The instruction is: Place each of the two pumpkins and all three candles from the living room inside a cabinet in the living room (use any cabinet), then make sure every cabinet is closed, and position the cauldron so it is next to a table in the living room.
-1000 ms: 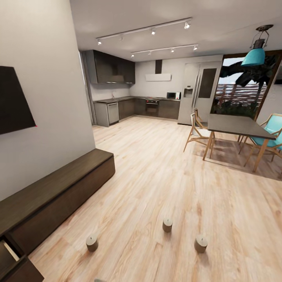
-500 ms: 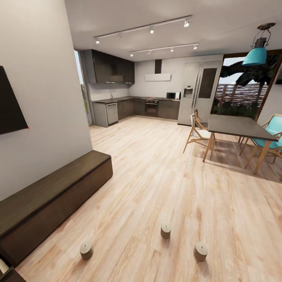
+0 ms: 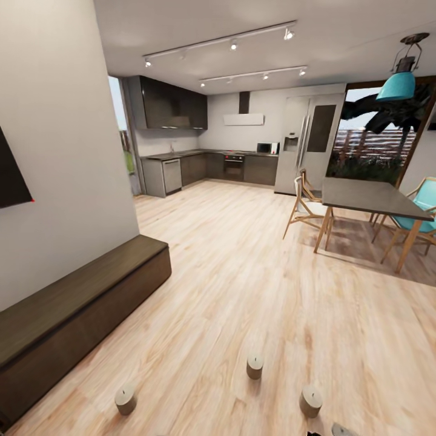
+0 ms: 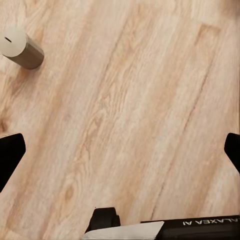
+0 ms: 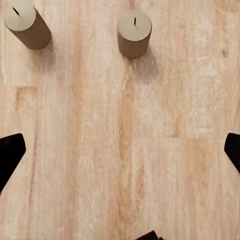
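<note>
Three candles stand upright on the pale wood floor point(image 3: 254, 254): the left candle point(image 3: 125, 399), the middle candle point(image 3: 255, 366) and the right candle point(image 3: 310, 401), well apart. The long dark cabinet point(image 3: 79, 321) runs along the wall (fronts look shut). The left gripper point(image 4: 120, 155) and right gripper point(image 5: 120, 155) hang above the boards, fingers spread wide, holding nothing.

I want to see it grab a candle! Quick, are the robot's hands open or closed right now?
Left gripper: open, holding nothing, above bare floor.
Right gripper: open, holding nothing, above bare floor.
</note>
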Tool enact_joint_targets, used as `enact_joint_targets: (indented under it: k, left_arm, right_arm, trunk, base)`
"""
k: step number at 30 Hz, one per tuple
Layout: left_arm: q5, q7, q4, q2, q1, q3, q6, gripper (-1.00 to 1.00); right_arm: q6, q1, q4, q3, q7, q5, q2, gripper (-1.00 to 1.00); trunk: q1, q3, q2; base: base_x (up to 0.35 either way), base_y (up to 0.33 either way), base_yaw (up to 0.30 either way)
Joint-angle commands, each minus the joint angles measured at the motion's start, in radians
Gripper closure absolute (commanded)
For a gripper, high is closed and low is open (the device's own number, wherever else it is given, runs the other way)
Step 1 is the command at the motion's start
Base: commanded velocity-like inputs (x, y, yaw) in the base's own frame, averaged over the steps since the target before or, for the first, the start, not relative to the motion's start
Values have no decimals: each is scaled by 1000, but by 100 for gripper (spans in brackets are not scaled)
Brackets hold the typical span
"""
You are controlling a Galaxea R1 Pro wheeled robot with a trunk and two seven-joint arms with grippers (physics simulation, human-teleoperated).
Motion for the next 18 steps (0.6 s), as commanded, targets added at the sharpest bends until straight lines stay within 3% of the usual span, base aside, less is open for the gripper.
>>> enact_joint_targets:
  k: [1, 6, 12, 18]
  left_arm:
    - [11, 6, 10, 0, 0, -2, -1, -100]
    - [32, 8, 57, -1, 0, -2, -53, -100]
    - [36, 6, 73, 0, 0, -2, -66, -100]
    - [36, 9, 69, 1, 0, -2, -77, -100]
  right_arm:
    - [6, -1, -2, -4, -2, 7, 1, -100]
    - [13, -1, 0, -9, -6, 4, -13, -100]
    - [14, -1, 4, -18, -8, 2, -20, -100]
    - [14, -2, 6, -19, -22, -1, -31, -100]
  trunk:
    - [1, -1, 0]
    - [1, -1, 0]
    - [1, -1, 0]
    - [1, -1, 0]
  base:
    - [287, -104, 0]
    - [298, -115, 0]
    - [292, -131, 0]
    - [127, -82, 0]
